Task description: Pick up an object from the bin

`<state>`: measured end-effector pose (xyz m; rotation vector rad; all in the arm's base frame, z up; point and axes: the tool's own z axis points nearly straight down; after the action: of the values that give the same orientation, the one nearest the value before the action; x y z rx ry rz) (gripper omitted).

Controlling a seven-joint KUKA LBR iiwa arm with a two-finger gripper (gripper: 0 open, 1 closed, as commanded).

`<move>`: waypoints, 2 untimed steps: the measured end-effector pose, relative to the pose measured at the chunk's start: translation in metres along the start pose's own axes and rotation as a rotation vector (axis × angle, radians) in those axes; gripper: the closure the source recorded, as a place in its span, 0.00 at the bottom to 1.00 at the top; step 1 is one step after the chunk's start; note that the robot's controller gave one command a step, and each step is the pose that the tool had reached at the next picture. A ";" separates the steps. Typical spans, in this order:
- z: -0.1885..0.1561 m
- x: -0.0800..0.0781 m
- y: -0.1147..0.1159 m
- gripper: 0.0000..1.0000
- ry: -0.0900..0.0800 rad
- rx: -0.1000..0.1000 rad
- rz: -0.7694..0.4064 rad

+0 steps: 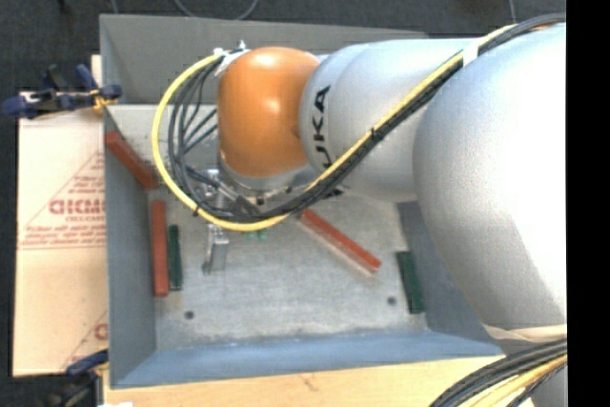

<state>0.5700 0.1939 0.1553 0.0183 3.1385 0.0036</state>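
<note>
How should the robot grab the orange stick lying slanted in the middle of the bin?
Probably take the orange stick at its middle, from straight above, squeezing across its narrow width: it lies flat, long and thin, with room both sides.

Black lettering point(319, 124) on silver arm point(400, 100): reads "UKA" in bold capitals. Sits on the rounded link, just right of orange cover point(262, 110). Letters turned on their side, running up the link from bottom to top. Lower end of the word meets yellow cable point(381, 131); first letter there too hidden to tell. Fits the maker's name KUKA in part.
</note>
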 end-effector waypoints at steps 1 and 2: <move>0.070 -0.078 -0.022 0.00 0.001 0.003 0.215; -0.019 -0.080 -0.042 0.00 -0.009 0.003 -0.108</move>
<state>0.6493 0.1505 0.1747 -0.1506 3.1263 -0.0007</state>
